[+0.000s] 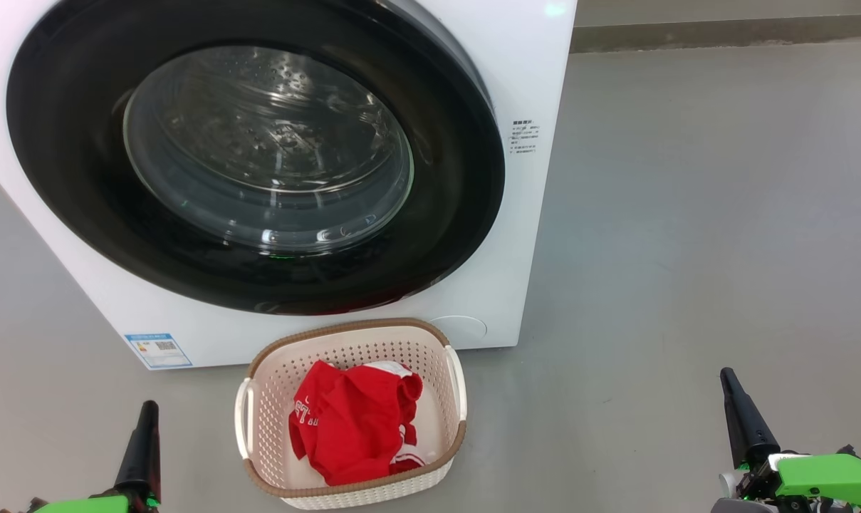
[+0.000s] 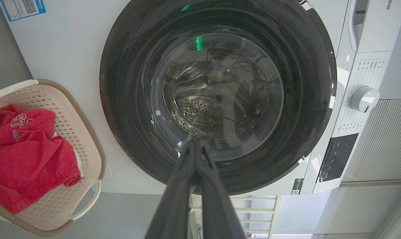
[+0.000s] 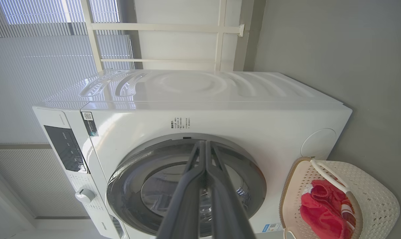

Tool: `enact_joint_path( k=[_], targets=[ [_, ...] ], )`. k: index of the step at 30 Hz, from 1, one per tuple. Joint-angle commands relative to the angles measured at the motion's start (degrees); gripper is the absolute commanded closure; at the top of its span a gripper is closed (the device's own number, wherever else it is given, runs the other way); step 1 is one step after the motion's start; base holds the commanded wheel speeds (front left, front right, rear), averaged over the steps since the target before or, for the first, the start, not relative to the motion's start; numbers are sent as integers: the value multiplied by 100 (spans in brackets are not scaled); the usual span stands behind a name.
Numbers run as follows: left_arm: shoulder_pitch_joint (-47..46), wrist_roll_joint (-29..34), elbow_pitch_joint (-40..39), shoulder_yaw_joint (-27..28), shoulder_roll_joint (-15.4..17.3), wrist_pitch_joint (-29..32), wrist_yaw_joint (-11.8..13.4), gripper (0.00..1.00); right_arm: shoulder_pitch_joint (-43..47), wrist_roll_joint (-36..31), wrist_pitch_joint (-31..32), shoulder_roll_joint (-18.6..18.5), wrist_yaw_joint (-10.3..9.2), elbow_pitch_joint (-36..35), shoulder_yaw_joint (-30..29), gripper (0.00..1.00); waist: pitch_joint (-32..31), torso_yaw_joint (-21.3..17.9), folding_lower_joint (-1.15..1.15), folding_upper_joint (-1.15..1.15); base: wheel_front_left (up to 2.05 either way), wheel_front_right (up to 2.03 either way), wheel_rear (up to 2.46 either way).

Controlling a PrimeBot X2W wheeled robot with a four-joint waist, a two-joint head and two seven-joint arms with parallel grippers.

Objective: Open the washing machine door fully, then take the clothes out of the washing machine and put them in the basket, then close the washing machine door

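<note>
Smooth grey floor (image 1: 686, 214) spreads across the head view, widest toward 3 o'clock. At 1 o'clock a darker skirting strip (image 1: 722, 32) runs along its far edge. In the right wrist view, pale slatted blinds (image 3: 54, 49) sit at 10 o'clock, with white frame bars (image 3: 160, 28) at 12 o'clock.

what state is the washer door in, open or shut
Shut: the door lies flat against the washing machine front, no gap at its rim.

Bright soft daylight, glare on washing machine door (image 1: 266, 153), wrist-view edges bowed
</note>
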Motion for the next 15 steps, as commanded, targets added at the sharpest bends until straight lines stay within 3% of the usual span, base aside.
enact_joint_path(
  k=[1,15],
  targets=[
    [-217,-19,-152,187,93,25,-19,100,-235,-10,42,-9,-6,-171,138,100,0,0,0,0,0,0,0],
    [-217,-20,-152,187,93,25,-19,100,-236,-13,45,-7,-6,-171,135,100,0,0,0,0,0,0,0]
  ],
)
